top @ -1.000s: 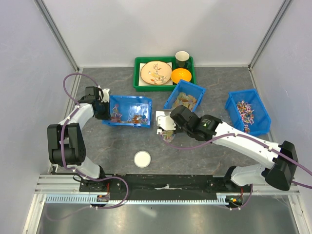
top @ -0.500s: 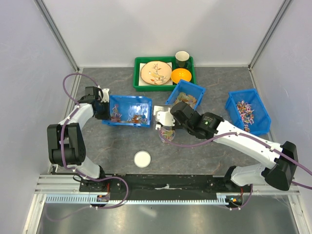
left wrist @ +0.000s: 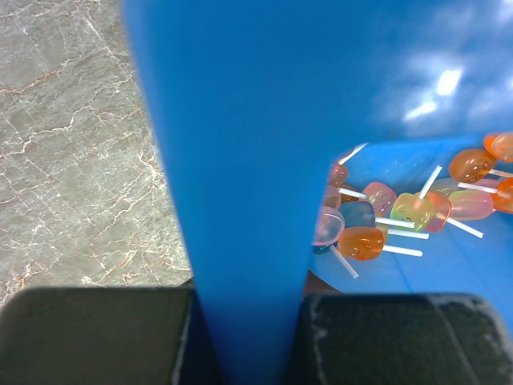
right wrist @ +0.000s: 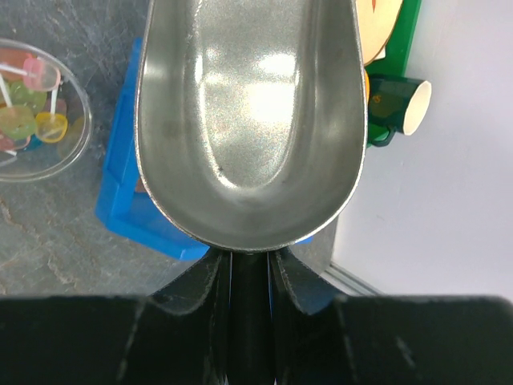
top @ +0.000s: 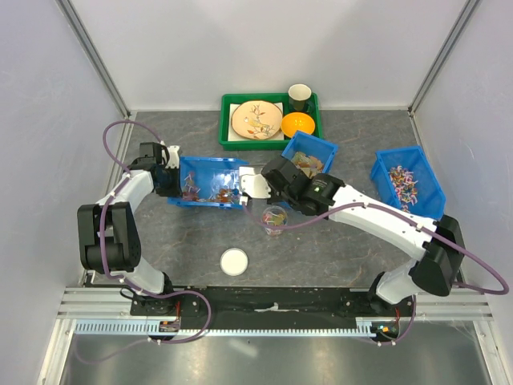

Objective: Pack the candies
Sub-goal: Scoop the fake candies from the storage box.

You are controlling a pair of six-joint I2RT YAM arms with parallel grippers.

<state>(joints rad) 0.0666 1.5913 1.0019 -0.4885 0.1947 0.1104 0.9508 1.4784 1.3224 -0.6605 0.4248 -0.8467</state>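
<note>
right wrist view has the metal scoop (right wrist: 250,120) filling most of the frame, and it's empty, shiny bottom with nothing in it. the right gripper (right wrist: 250,277) is clamped tight on the scoop's handle. at the far left edge of that frame sits the clear cup (right wrist: 32,112) with a few candies (right wrist: 28,100) already in it, yellow, pink, greenish ones on little sticks.

from the top view the cup (top: 275,218) sits just below centre on the grey table (top: 337,257), and the scoop (top: 255,184) hangs right at the right edge of the blue bin (top: 210,183) left of centre. lots of candies (top: 210,192) are left in that bin. the left gripper (top: 166,171) is closed on the bin's left wall, and the bin looks tipped up a bit, though that's hard to be sure of.

a white lid (top: 235,261) lies lower in the frame, apart from the cup, so the cup isn't capped yet.

my guess: partly done, cup has some in it, more scooping to go, then the lid.
</note>
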